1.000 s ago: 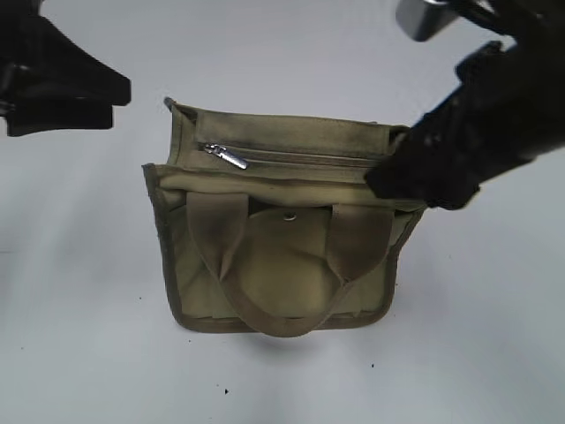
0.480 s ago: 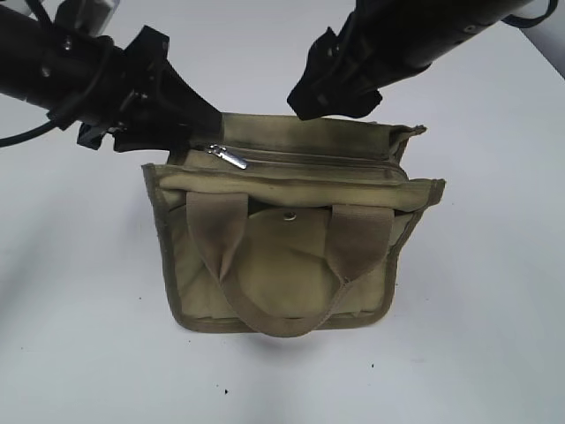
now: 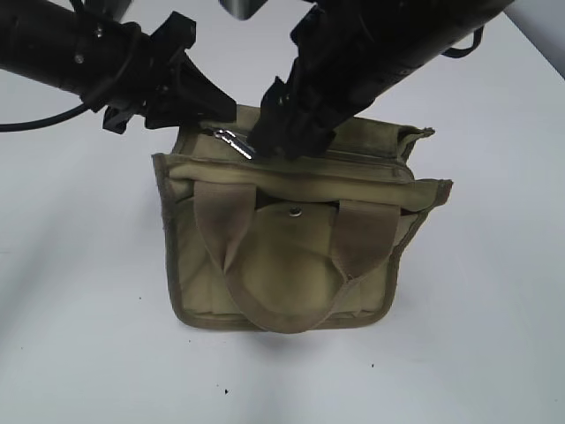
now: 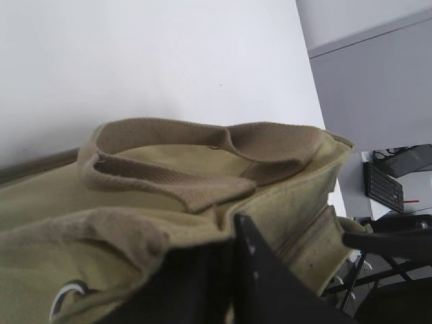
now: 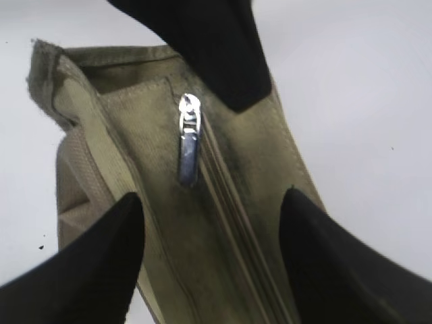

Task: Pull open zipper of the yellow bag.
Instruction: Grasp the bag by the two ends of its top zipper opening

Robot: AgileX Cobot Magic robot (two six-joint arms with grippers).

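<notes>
The yellow bag (image 3: 291, 265) stands on the white table, handles (image 3: 265, 314) toward the camera. Its zipper (image 5: 229, 223) runs along the top and looks closed, with the silver pull tab (image 3: 235, 142) (image 5: 189, 145) lying at the left end. My left gripper (image 3: 221, 108) (image 4: 231, 236) is pinched on the bag's top left corner, a sliver of fabric between its fingers. My right gripper (image 3: 275, 140) (image 5: 210, 196) hovers open just above the bag's top, its fingers (image 5: 101, 256) straddling the zipper line a little short of the pull tab.
A round metal snap (image 3: 295, 211) sits between the handles. The white table (image 3: 79, 309) surrounds the bag, with a few dark specks (image 3: 226, 390). Beyond the table edge in the left wrist view stand a keyboard (image 4: 383, 187) and a chair.
The left gripper moved in and closed on the bag's left corner. The right gripper swung from the bag's right end leftward and down over the zipper, close to the pull tab.
</notes>
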